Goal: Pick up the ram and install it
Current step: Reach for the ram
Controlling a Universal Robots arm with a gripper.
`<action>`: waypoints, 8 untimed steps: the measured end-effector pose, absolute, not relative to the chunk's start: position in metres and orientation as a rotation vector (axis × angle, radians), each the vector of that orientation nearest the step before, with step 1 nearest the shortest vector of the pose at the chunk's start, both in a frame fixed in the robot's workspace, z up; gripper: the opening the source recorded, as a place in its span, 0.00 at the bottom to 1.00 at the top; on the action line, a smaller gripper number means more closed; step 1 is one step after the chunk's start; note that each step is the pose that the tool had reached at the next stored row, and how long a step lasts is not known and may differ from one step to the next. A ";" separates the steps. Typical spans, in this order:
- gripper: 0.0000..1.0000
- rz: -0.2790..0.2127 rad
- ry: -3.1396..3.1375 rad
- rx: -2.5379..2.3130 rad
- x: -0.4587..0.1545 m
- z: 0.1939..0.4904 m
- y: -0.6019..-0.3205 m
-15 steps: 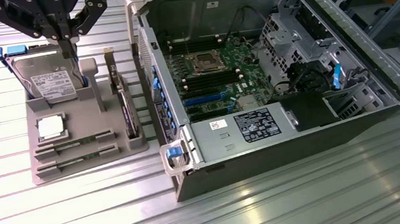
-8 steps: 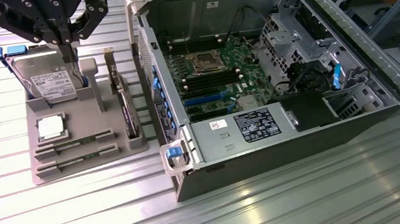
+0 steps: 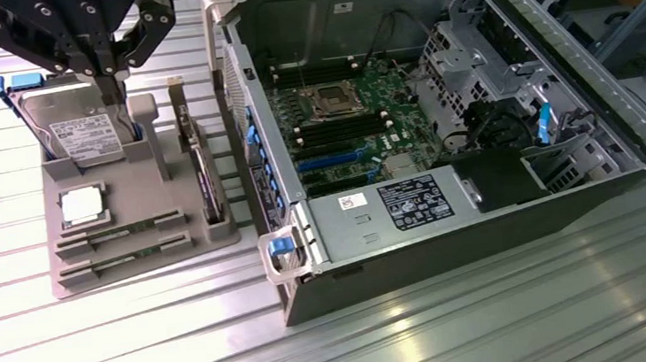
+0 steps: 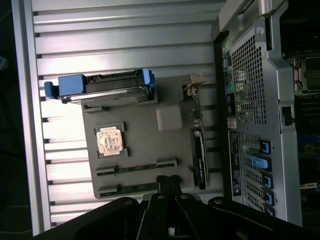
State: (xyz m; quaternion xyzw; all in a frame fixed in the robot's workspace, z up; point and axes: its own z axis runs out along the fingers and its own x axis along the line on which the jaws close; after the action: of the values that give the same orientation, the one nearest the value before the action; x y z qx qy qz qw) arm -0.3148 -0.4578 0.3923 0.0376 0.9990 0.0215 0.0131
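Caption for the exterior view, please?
Shut end effector above a tray with memory sticks, beside an open computer case.

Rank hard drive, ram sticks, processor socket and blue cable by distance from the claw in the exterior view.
1. hard drive, upright in the grey holder, by the claw.
2. ram sticks, lying in the holder's slots; clearly farther than the drive.
3. processor socket, inside the case.
4. blue cable, case's far side, exterior view's right.
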 end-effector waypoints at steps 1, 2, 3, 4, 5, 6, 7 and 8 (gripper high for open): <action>0.11 0.067 3.112 0.117 -0.315 0.392 -0.459; 0.11 0.067 3.113 0.117 -0.315 0.392 -0.460; 0.11 0.067 3.112 0.117 -0.315 0.392 -0.461; 0.11 0.067 3.113 0.117 -0.315 0.392 -0.462; 0.11 0.067 3.112 0.117 -0.315 0.392 -0.464; 0.11 0.067 3.113 0.117 -0.315 0.392 -0.465; 0.11 0.066 3.112 0.117 -0.315 0.392 -0.466; 0.11 0.066 3.113 0.117 -0.315 0.392 -0.468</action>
State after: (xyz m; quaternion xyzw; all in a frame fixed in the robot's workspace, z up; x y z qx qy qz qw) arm -0.3148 -0.4678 0.3923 0.0376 0.9990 0.0211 0.0131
